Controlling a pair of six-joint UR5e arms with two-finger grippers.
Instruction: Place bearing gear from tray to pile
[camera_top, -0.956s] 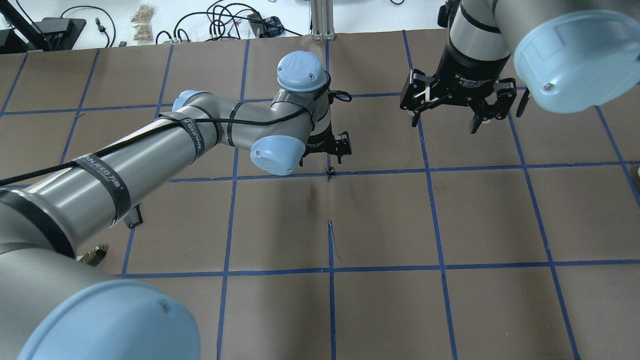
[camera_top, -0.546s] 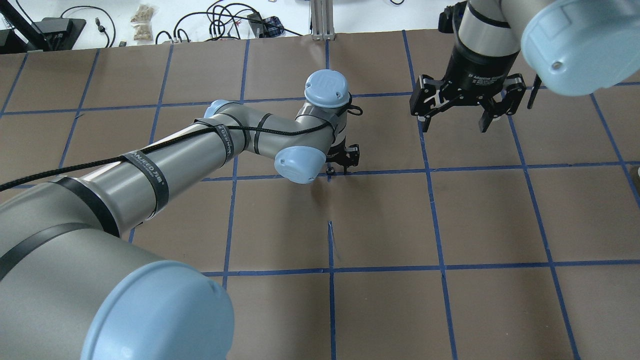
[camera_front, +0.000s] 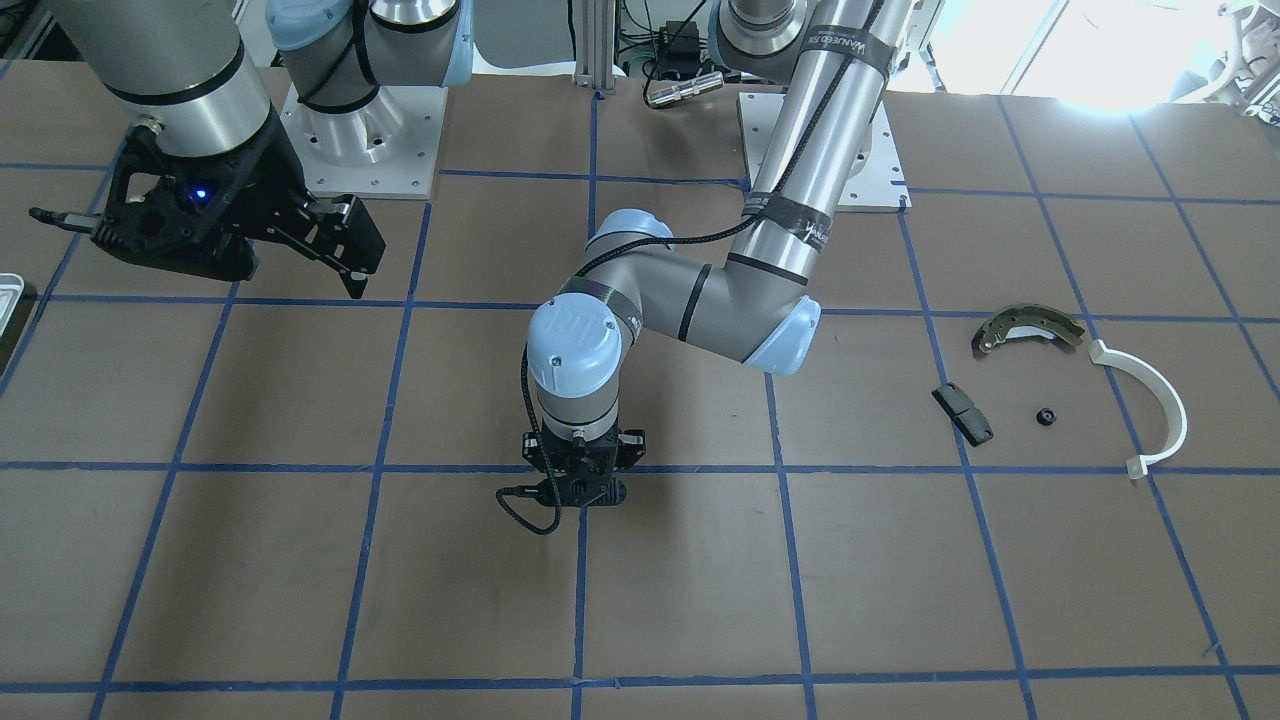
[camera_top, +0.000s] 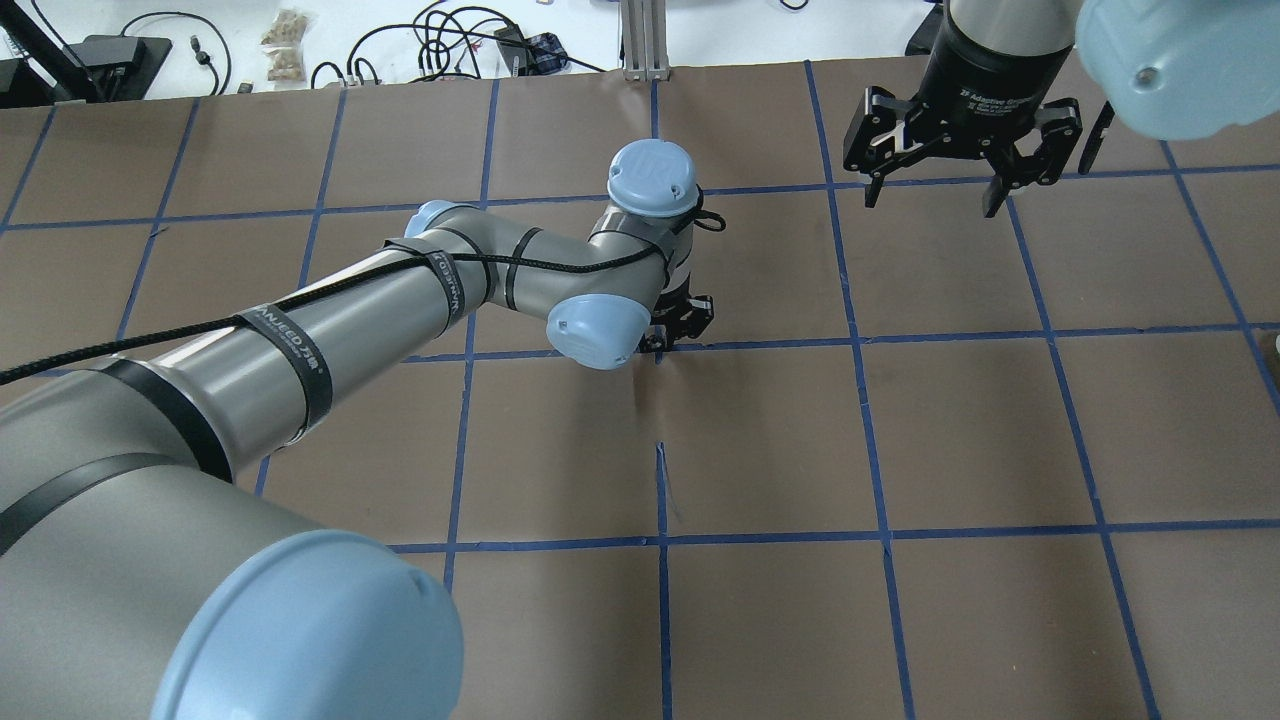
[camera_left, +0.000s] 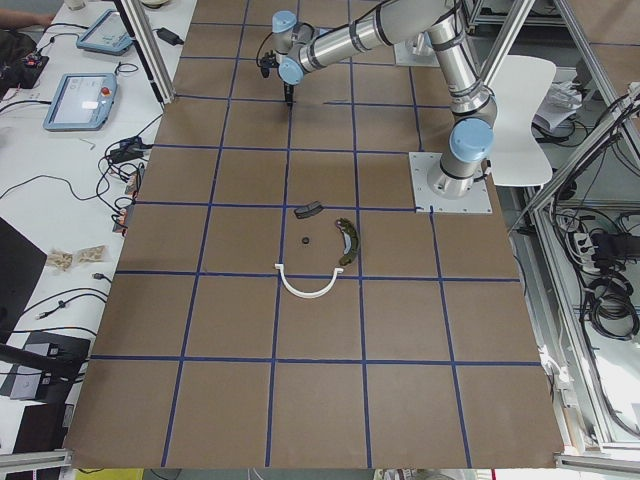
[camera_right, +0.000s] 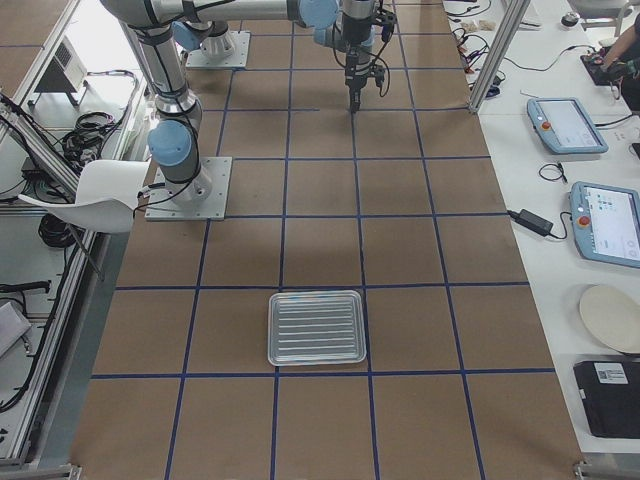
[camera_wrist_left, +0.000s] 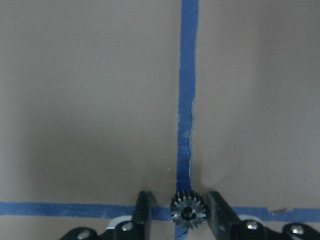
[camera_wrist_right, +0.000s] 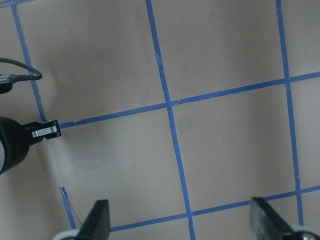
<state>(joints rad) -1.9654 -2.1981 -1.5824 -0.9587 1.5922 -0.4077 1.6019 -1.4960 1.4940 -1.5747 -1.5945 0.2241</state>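
A small toothed metal bearing gear (camera_wrist_left: 188, 212) lies on the brown table where two blue tape lines cross. My left gripper (camera_wrist_left: 180, 214) is low over it, with one finger on each side. The right finger is close to the teeth and a gap shows on the left, so it is open. It also shows in the overhead view (camera_top: 675, 332). My right gripper (camera_top: 935, 195) is open and empty, raised over the far right. The tray (camera_right: 316, 327) looks empty. The pile holds a brake shoe (camera_front: 1028, 328), a white half-ring (camera_front: 1150, 400) and a black block (camera_front: 963, 414).
A small black round part (camera_front: 1046, 416) lies in the pile between the block and the half-ring. The tray's corner (camera_front: 8, 295) shows at the front view's left edge. Cables and tablets lie on the white benches beyond the table's edges.
My left arm has come down so its fingers stand on both sides of the gear. My right gripper has drawn back, farther away and to the right, still open.
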